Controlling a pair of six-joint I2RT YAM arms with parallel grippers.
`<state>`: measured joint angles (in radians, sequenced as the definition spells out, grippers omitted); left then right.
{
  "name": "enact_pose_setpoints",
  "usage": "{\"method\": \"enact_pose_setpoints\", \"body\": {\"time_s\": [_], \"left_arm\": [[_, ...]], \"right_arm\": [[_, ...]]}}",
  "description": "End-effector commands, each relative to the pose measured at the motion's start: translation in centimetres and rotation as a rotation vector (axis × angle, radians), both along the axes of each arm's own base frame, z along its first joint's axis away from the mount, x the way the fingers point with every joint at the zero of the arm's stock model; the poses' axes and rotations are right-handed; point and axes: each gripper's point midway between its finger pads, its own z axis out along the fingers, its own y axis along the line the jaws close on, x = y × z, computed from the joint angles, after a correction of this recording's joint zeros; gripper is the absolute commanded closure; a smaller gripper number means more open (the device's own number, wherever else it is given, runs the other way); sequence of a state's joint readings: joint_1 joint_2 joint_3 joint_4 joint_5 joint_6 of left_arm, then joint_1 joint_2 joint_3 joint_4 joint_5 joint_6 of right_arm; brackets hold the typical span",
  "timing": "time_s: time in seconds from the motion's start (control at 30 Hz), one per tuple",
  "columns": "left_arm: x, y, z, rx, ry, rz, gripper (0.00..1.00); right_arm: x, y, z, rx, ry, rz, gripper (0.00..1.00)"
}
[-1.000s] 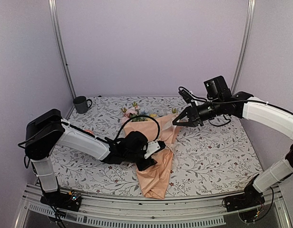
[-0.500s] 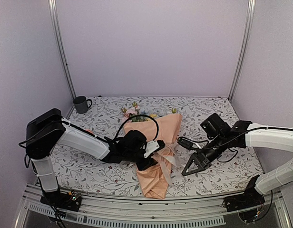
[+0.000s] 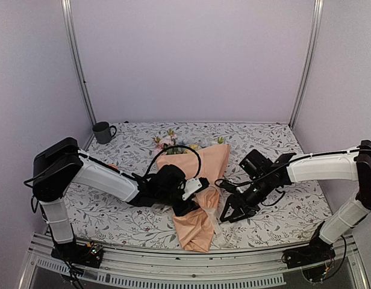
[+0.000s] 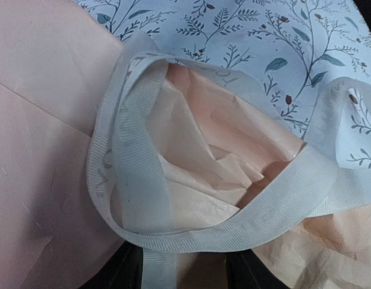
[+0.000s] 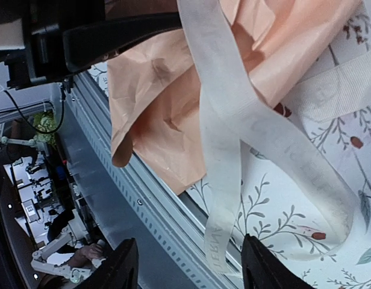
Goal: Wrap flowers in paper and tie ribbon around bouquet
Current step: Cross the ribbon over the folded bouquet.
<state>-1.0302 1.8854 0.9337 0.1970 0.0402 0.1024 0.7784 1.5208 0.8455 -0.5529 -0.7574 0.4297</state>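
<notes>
Since the ribbon (image 4: 276,205) lies only as a slack loop round the neck of the bouquet (image 3: 209,165), the step in hand looks to be drawing that loop tight. Doing it well probably means steadying the wrapped stems from the 9 o'clock side while the free tail is taken near its end. The tail would then be pulled toward 4 o'clock, flat and untwisted, so the thin paper (image 4: 41,150) neither tears nor slips. The left claw (image 3: 188,201) sits on the narrow part of the cone, jaws about half apart with paper and one ribbon strand between them; whether they squeeze I cannot tell. The bouquet lies mid-surface (image 3: 294,220), with the flowers (image 3: 168,141) at 12 o'clock and the paper tip at 6 o'clock by the near edge. The right claw (image 5: 188,271), just at 4 o'clock of the cone, stands wide open and holds nothing: the ribbon tail hangs loose below its fingers
</notes>
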Motion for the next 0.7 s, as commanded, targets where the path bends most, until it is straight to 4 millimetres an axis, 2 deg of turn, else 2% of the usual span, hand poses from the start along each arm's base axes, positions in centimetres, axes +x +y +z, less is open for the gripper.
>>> {"method": "enact_pose_setpoints", "body": {"time_s": [0.0, 0.1, 0.2, 0.3, 0.4, 0.5, 0.67], "left_arm": [[0.2, 0.4, -0.9, 0.002, 0.022, 0.004, 0.52], [0.2, 0.4, -0.8, -0.003, 0.027, 0.008, 0.51], [0.3, 0.5, -0.8, -0.007, 0.031, 0.015, 0.51], [0.3, 0.5, -0.8, -0.009, 0.032, 0.017, 0.52], [0.3, 0.5, -0.8, -0.014, 0.035, 0.017, 0.51], [0.3, 0.5, -0.8, -0.019, 0.036, 0.019, 0.51], [0.3, 0.5, -0.8, -0.017, 0.04, 0.021, 0.51]], "right_arm": [[3.9, 0.6, 1.4, -0.054, -0.166, -0.043, 0.37], [7.3, 1.9, 4.4, -0.023, -0.306, -0.097, 0.37], [9.4, 3.3, 5.4, 0.04, -0.367, -0.173, 0.5], [9.7, 4.8, 4.2, 0.125, -0.311, -0.232, 0.61], [10.4, 4.4, 1.4, 0.062, -0.258, -0.319, 0.68], [10.4, 5.7, 1.1, 0.165, -0.23, -0.322, 0.72], [11.5, 6.9, -0.3, 0.167, -0.228, -0.327, 0.75]]}}
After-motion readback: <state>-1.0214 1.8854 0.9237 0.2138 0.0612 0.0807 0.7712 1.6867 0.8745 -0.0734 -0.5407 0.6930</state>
